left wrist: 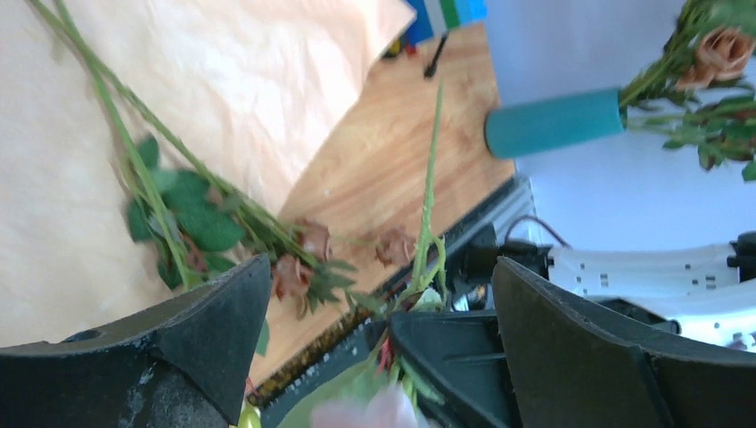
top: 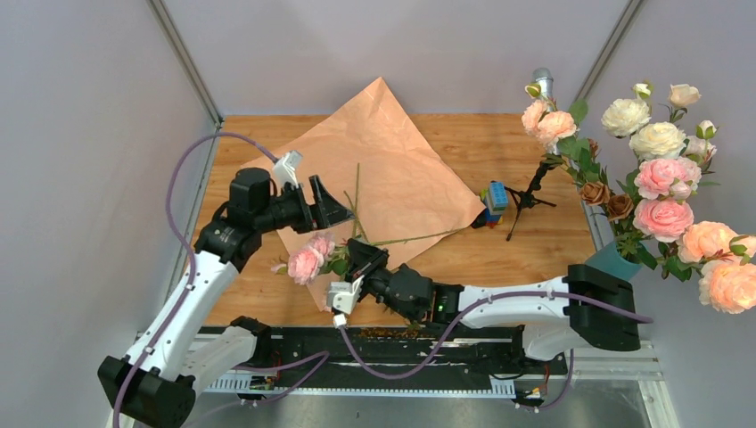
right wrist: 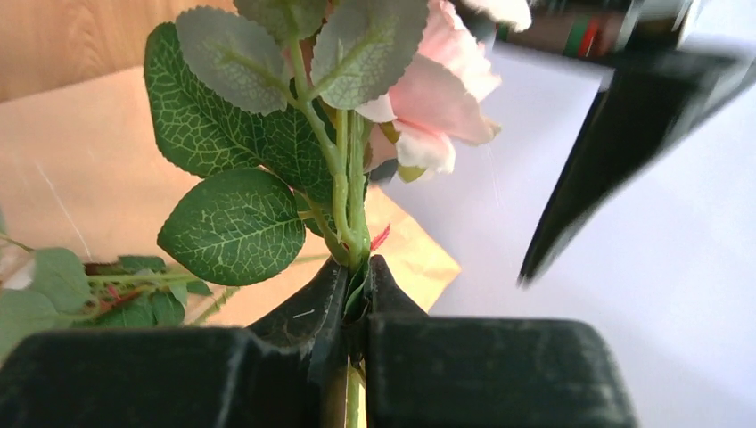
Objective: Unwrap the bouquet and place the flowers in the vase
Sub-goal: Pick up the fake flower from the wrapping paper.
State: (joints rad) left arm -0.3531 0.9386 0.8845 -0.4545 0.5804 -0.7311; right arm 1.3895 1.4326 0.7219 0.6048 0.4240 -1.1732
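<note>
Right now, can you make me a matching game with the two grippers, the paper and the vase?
Things:
1. left gripper
2. right gripper
3. paper
4. vase

Colour or state:
A. teal-blue
B. shut on a rose stem
C. wide open, holding nothing
D. tan, spread out on the table

Pairs: 1-C, 2-B, 3-D, 4-A

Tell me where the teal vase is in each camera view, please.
Top external: teal vase at the right side, mid-height.
Left wrist: upper right, seen sideways.
Right wrist: not in it.
Shared landmark: the tan kraft paper, in all three views.
</note>
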